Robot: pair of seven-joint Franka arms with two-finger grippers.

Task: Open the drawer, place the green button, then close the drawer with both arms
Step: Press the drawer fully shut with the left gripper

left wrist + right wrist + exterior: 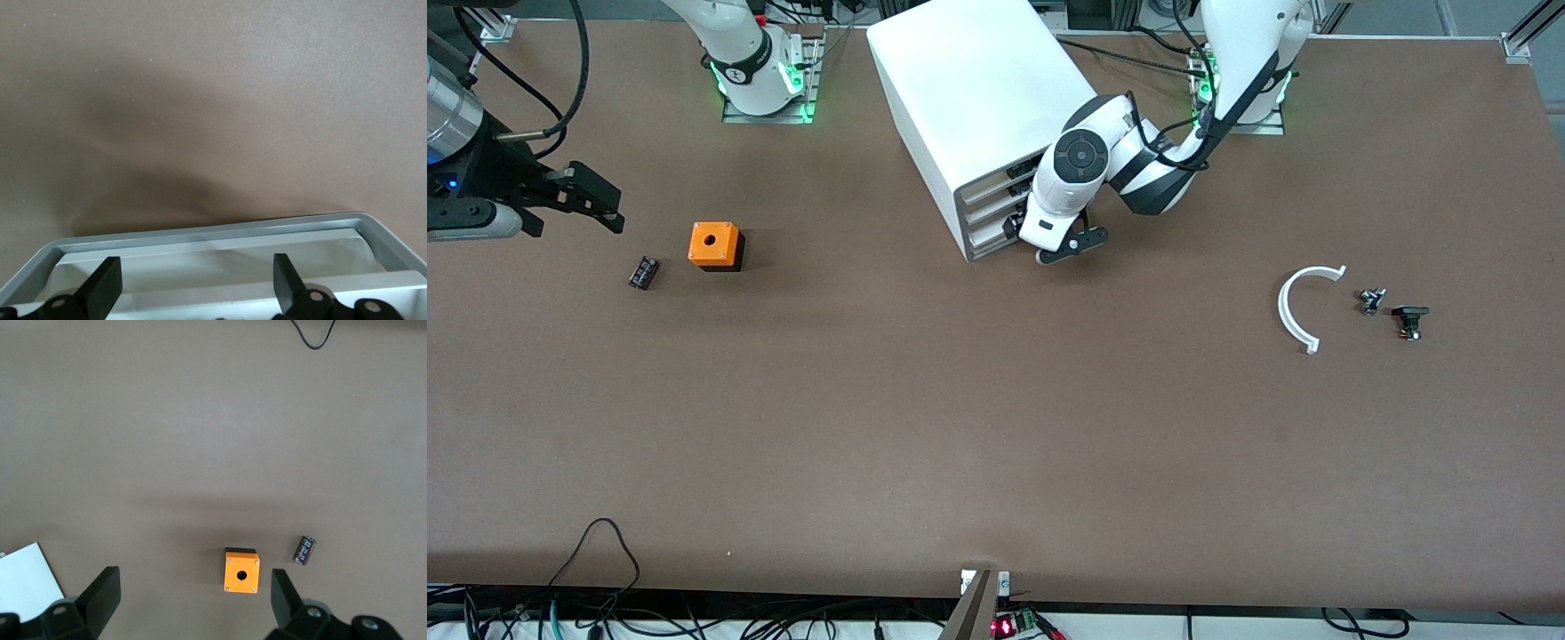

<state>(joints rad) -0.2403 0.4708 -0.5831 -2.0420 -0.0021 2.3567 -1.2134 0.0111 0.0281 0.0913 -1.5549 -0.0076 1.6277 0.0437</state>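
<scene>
Left gripper [1021, 233]: lowered at the front face of the white cabinet [978, 98], level with the lower drawers, its wrist camera looking down over the grey front frame [220, 230] at the cabinet's base. Its two fingers [103, 283] stand spread apart with nothing between them; whether they touch a drawer lip cannot be told. The drawer [989, 233] sits flush in the cabinet face, closed. A wide stretch of bare brown table [996, 427] lies in front of the cabinet, reaching to the table edge nearest the front camera.

Right gripper [591, 197]: raised over the right arm's end of the table, near the table's side edge, waiting. Its fingers [100, 597] are also spread and empty. The right wrist view looks down on the orange box [242, 571] with a round hole in its top and a small dark cylinder [305, 549] just beside it; the two are apart, with open table all around them.

Button [1408, 320]: on the table toward the left arm's end, well apart from the cabinet and from both grippers. Close beside it lies a small black-and-silver part [1371, 300], and next to that a white curved strip [1300, 307] shaped as an open arc. None of the three touch.
</scene>
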